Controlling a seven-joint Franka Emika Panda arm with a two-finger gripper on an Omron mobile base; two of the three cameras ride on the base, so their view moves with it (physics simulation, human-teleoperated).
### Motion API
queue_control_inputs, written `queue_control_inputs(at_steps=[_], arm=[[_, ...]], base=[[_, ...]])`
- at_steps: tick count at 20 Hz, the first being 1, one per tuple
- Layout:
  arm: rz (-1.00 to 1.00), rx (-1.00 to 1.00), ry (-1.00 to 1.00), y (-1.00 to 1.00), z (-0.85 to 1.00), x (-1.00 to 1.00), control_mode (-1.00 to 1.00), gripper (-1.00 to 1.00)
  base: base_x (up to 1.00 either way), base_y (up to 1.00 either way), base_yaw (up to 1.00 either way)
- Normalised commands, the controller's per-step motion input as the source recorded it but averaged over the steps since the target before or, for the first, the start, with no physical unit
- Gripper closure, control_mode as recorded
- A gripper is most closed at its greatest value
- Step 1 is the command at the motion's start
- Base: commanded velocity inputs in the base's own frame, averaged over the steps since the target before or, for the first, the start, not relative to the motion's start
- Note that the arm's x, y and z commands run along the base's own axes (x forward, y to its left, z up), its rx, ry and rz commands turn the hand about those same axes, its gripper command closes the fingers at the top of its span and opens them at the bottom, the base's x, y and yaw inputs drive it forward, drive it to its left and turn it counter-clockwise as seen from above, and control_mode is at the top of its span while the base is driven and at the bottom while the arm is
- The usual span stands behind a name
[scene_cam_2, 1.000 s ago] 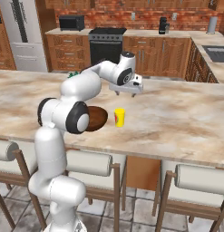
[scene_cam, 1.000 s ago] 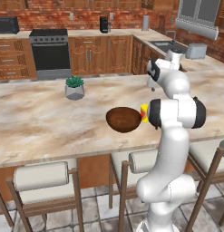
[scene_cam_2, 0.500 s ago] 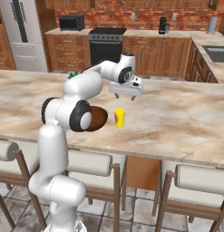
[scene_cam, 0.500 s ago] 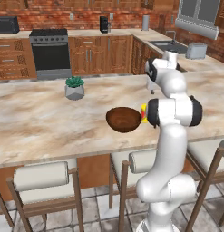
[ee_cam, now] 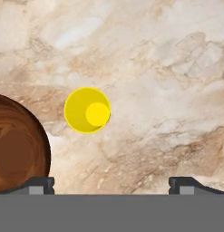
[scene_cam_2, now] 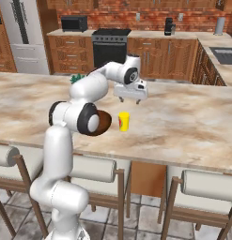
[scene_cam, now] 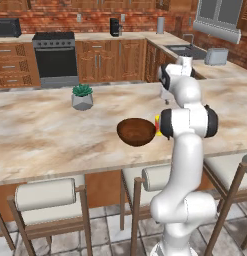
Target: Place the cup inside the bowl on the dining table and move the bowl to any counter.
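Tool: the tool [scene_cam_2: 130, 100] hangs above the surface [scene_cam_2: 192, 122], pointing down, fingers spread wide apart with nothing between them. In the hand view one dark fingertip [ee_cam: 40, 183] rises at lower left and the other at lower right, bare marble in the gap.
Cup: the yellow cup [scene_cam_2: 123, 121] stands upright on the surface, below the tool and a little nearer the stools, clear of the fingers. Seen from the hand, the cup [ee_cam: 87, 110] is a yellow ring ahead of the left fingertip, off the tool's centre line. In the left base view only a sliver of yellow and red [scene_cam: 157, 125] peeps out from behind the arm.
Bowl: the brown bowl [scene_cam: 136, 131] sits upright on the surface just beside the cup, not touching it, on the side away from the tool's right fingertip. From the hand the bowl [ee_cam: 18, 149] fills the lower left corner, its rim close to the cup. In the right base view the arm's elbow covers most of the bowl [scene_cam_2: 105, 121].
Plant: a small potted plant [scene_cam: 82, 96] stands on the same surface, well apart from the tool, beyond the bowl.
Stools: padded stools [scene_cam: 46, 194] line the near edge of the surface, below the tool.
Backdrop: a stove [scene_cam_2: 111, 46] and wooden cabinets stand against the brick wall far behind the tool.
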Motion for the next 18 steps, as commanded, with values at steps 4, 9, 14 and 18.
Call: queue_control_inputs(at_steps=[4, 9, 14, 18], arm=[[0.00, 0.00, 0.00, 0.00, -0.31, 0.22, -1.00, -1.00], [0.00, 0.00, 0.00, 0.00, -0.23, 0.21, -1.00, -1.00], [0.00, 0.00, 0.00, 0.00, -0.05, 0.16, -1.00, -1.00], [0.00, 0.00, 0.00, 0.00, 0.00, 0.11, -1.00, -1.00]], base=[[0.00, 0.00, 0.00], [0.00, 0.00, 0.00], [0.00, 0.00, 0.00], [0.00, 0.00, 0.00]])
